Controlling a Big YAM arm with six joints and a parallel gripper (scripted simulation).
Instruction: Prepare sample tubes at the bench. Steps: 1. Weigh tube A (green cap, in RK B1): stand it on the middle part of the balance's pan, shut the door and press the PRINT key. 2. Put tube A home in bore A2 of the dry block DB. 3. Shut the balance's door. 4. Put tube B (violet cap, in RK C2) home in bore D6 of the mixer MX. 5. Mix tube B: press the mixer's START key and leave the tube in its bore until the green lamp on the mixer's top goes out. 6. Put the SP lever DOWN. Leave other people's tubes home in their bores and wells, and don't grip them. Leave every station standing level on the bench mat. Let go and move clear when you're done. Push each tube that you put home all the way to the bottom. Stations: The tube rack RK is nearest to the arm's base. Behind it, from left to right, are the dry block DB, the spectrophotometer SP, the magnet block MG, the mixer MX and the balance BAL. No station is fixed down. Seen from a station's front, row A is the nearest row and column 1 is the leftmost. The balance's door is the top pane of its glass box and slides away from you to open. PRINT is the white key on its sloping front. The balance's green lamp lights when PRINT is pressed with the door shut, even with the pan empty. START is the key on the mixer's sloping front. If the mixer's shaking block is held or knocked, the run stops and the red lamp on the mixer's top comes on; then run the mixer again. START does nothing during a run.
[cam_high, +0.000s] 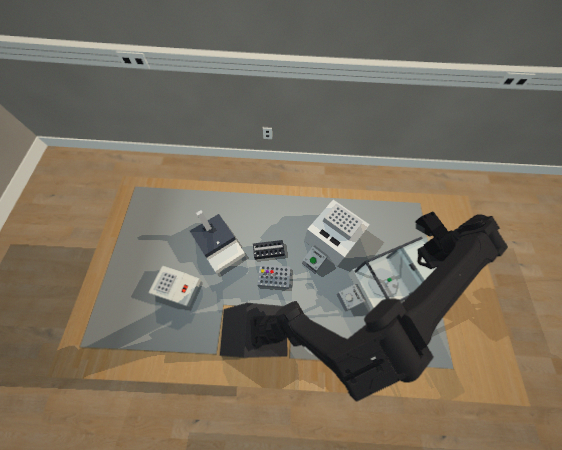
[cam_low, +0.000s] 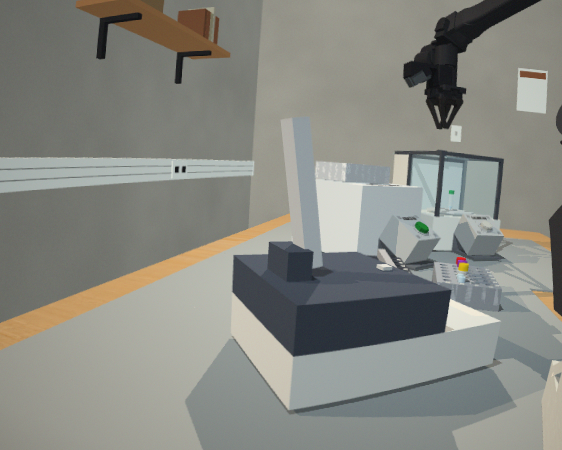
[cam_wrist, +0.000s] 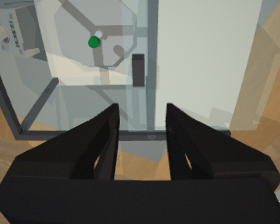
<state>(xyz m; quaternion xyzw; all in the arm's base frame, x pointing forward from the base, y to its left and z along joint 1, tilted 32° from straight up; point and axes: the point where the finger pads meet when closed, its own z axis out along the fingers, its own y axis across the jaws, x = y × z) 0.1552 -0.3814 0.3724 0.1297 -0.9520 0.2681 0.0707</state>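
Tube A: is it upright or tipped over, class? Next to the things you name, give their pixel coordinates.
Upright: tube A (cam_high: 389, 280) (cam_low: 451, 201) (cam_wrist: 99, 34) stands in the glass box (cam_high: 378, 280) (cam_low: 438, 185), green cap (cam_high: 389, 280) (cam_low: 451, 192) (cam_wrist: 94, 42) directly above its body in the exterior view.

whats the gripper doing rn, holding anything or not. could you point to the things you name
Gripper (cam_high: 424, 261) (cam_low: 442, 127) (cam_wrist: 142, 111): partly open, nothing between the fingers, above the balance (cam_high: 364, 295) (cam_low: 439, 185) (cam_wrist: 154, 50).

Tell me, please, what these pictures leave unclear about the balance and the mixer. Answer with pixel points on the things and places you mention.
- Back of the balance (cam_high: 366, 264) (cam_low: 440, 185): covered by the arm in the top view.
- PRINT key's (cam_high: 349, 297) (cam_low: 485, 226) lettering: too small in the top and exterior views.
- Mixer's (cam_high: 338, 232) (cam_low: 390, 215) bores: too low an angle in the exterior view.
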